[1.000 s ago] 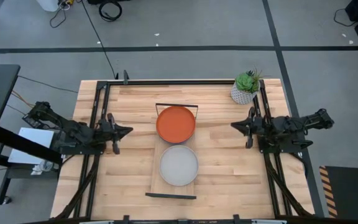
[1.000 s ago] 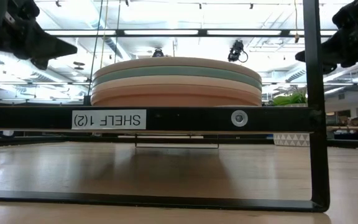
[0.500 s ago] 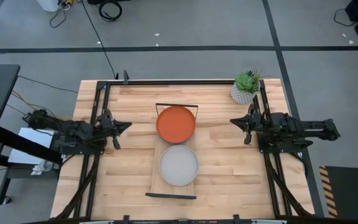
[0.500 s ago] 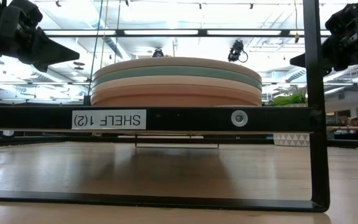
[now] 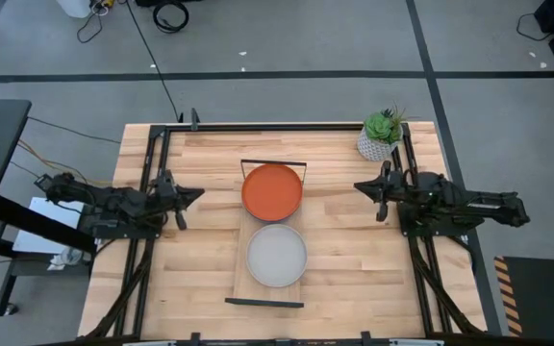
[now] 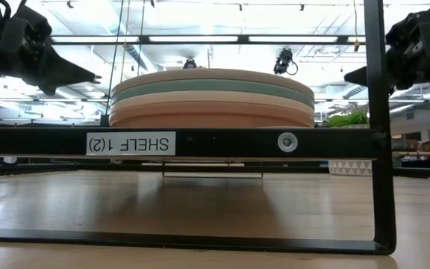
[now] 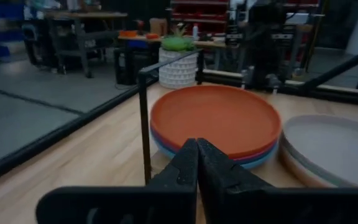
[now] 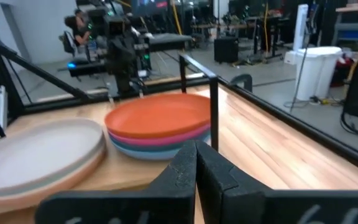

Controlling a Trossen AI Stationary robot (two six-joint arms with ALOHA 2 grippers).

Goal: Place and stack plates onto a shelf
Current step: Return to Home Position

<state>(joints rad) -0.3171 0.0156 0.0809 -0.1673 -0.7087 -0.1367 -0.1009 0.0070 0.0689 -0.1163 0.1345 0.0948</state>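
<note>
The shelf [image 5: 242, 252] lies along the middle of the table, with a black wire rail [image 6: 200, 142] at each short end. Two stacks of plates rest on it: an orange-topped stack [image 5: 272, 191] at the far end, with pink and blue plates showing under the orange one [image 7: 216, 118], and a grey-topped stack [image 5: 277, 256] at the near end. My left gripper [image 5: 198, 196] hovers shut, left of the orange stack. My right gripper [image 5: 357, 185] hovers shut, right of it. Both point at the shelf from well off it.
A potted plant [image 5: 381, 137] in a white pot stands at the table's far right corner, just beyond my right arm. Black frame bars run along the left and right table edges. Bare wood lies between each gripper and the shelf.
Both grippers have sunk a little while staying shut, the left one the more plainly, and both arms have stretched out flatter toward the table's outer edges. The plates and the shelf have not moved.
</note>
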